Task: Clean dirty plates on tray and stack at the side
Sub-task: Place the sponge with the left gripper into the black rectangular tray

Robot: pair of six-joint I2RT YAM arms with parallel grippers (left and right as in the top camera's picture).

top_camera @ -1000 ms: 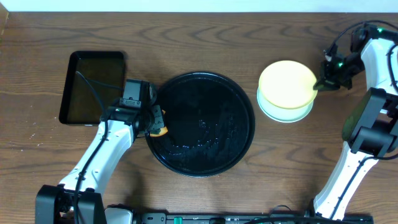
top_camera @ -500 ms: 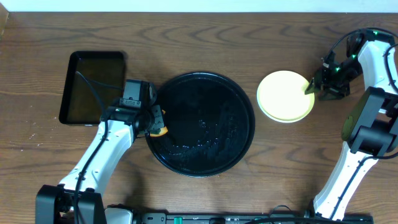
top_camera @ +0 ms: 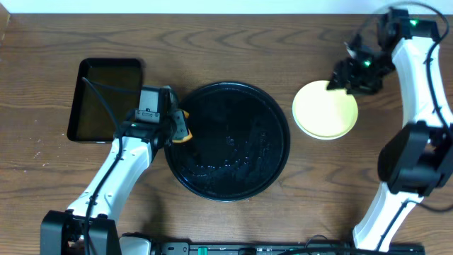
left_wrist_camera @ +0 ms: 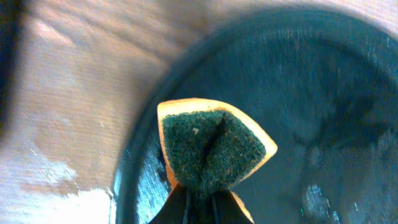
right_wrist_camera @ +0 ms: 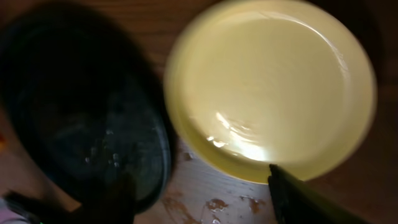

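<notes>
The pale yellow plate (top_camera: 325, 108) lies flat on the table to the right of the round black tray (top_camera: 228, 140), with a paler rim of another plate showing under its lower edge. In the right wrist view the yellow plate (right_wrist_camera: 267, 87) looks clean and glossy. My right gripper (top_camera: 339, 79) hovers over its far right rim, and the right gripper (right_wrist_camera: 205, 205) is open with nothing between its fingers. At the tray's left rim, my left gripper (top_camera: 172, 127) is shut on a folded orange-and-green sponge (left_wrist_camera: 211, 149). No plate lies on the tray (left_wrist_camera: 323, 93).
A smaller rectangular black tray (top_camera: 106, 99) sits at the left, behind the left arm. Wet spots (right_wrist_camera: 217, 204) mark the wood between the round tray (right_wrist_camera: 81, 124) and the plate. The tray surface shows wet streaks.
The right gripper opened and let go of the yellow plate, which settled flat on the stack; the arm then rose and shifted back and left. The left gripper with the sponge edged slightly back.
</notes>
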